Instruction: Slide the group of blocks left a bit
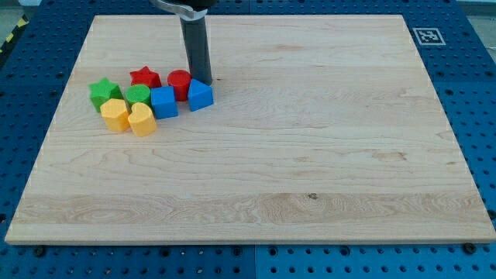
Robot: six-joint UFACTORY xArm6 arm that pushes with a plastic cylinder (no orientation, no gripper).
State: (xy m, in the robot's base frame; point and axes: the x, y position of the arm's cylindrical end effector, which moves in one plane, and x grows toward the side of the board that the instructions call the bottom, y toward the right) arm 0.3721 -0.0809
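A tight group of blocks lies at the board's upper left. It holds a green star point(103, 91), a red star point(145, 77), a red cylinder point(179, 81), a green round block point(139, 95), a blue cube point(163, 101), a blue wedge-like block point(200, 94), a yellow hexagon-like block point(115, 115) and a yellow heart point(142, 120). My tip point(201, 79) stands just behind the blue wedge-like block and right beside the red cylinder, on the group's upper right edge. The rod rises out of the view's top.
The wooden board point(310, 155) lies on a blue perforated table. A black-and-white marker point(428, 36) sits at the board's upper right corner. The board's left edge is close to the green star.
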